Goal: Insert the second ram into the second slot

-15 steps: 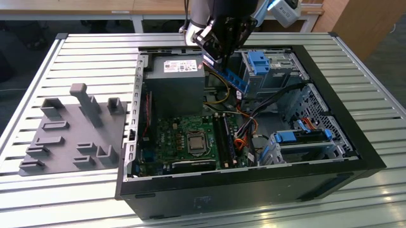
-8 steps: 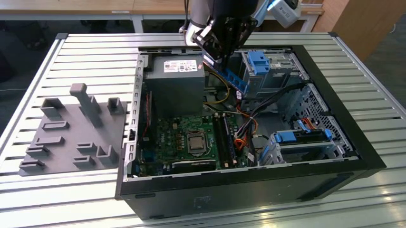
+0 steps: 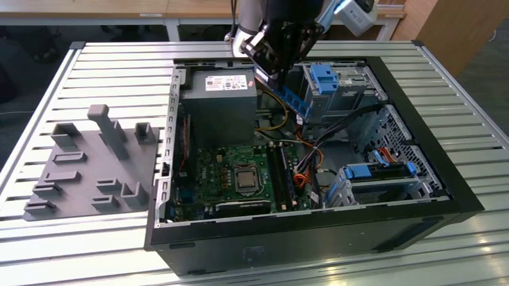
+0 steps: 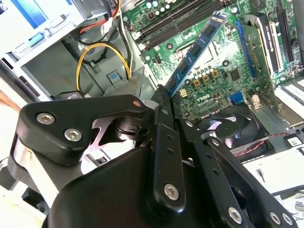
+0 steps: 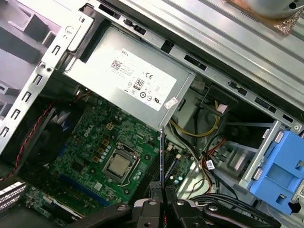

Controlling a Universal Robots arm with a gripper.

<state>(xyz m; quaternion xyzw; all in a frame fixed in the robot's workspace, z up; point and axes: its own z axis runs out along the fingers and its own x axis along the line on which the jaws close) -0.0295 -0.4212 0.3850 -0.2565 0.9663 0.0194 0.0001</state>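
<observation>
The second ram (image 3: 294, 102) is a thin blue stick that hangs tilted above the open computer case. My gripper (image 3: 278, 74) is shut on its middle. In the second wrist view the ram (image 4: 194, 52) reaches from between the fingers (image 4: 161, 102) out over the green motherboard (image 4: 213, 71). Its far end points toward the long dark memory slots (image 4: 178, 19). In the first wrist view the ram (image 5: 162, 156) appears edge-on above the gripper (image 5: 162, 190). The slots (image 3: 282, 176) lie beside the processor socket (image 3: 239, 178), well below the stick. Which one is the second slot I cannot tell.
A grey power supply (image 3: 219, 104) sits close to the ram on the exterior view's left. Blue drive-bay clips (image 3: 325, 77) and loose cables (image 3: 318, 134) crowd the exterior view's right. A fan (image 4: 228, 130) is mounted by the board. A grey fixture block (image 3: 92, 164) rests on the slatted table.
</observation>
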